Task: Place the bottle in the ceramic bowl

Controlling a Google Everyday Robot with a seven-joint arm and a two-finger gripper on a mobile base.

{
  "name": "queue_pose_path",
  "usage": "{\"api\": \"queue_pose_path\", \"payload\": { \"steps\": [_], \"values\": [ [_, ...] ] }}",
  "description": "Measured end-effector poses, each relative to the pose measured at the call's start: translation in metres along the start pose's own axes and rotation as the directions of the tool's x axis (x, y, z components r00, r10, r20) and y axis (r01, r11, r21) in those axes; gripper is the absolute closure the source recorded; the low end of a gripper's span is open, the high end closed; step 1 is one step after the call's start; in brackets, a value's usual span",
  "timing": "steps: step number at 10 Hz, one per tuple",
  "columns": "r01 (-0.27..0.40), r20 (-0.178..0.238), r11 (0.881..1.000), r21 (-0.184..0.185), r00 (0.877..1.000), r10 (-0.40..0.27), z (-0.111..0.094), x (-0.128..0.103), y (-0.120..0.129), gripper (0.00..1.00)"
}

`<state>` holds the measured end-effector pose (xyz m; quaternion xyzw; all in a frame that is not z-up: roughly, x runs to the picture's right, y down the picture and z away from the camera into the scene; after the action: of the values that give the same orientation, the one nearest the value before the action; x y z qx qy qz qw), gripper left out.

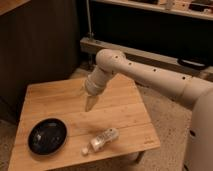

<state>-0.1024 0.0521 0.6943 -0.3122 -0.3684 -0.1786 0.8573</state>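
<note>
One pincer (pixel 90 105) hovers above table (pixel 52 100); bottle (pixel 103 139) label marks unreadable.

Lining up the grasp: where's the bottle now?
In the camera view, the bottle lies near the table's front edge, right of the ceramic bowl; the end effector hovers farther back.

Bottle (pixel 102 139) flat beside bowl (pixel 36 144), claw (pixel 90 105) apart
</note>
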Motion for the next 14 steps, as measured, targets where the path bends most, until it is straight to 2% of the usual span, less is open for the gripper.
{"api": "queue_pose_path", "payload": {
  "steps": [2, 3, 4, 5, 6, 7, 8, 9, 10, 14],
  "values": [
    [0.086, 0.029, 0.996, -0.024, 0.996, -0.085, 0.000, 0.003, -0.002, 0.35],
    [0.092, 0.014, 0.995, -0.025, 0.996, -0.091, -0.001, 0.002, -0.001, 0.35],
    [0.091, -0.025, 0.995, -0.039, 0.995, -0.092, 0.000, -0.005, -0.002, 0.35],
    [0.119, -0.054, 0.991, -0.056, 0.991, -0.122, 0.001, -0.012, -0.004, 0.35],
    [0.182, -0.087, 0.980, -0.085, 0.978, -0.189, 0.000, -0.016, -0.002, 0.35],
    [0.282, -0.111, 0.951, -0.125, 0.949, -0.296, -0.001, -0.017, 0.000, 0.35],
    [0.334, -0.117, 0.931, -0.148, 0.929, -0.352, -0.002, -0.017, 0.002, 0.35],
    [0.363, -0.124, 0.916, -0.171, 0.914, -0.386, -0.003, -0.017, 0.005, 0.35],
    [0.356, -0.135, 0.915, -0.192, 0.914, -0.384, -0.006, -0.012, 0.014, 0.35],
    [0.233, -0.208, 0.948, -0.215, 0.938, -0.278, -0.030, 0.003, 0.061, 0.35]
  ]
}}
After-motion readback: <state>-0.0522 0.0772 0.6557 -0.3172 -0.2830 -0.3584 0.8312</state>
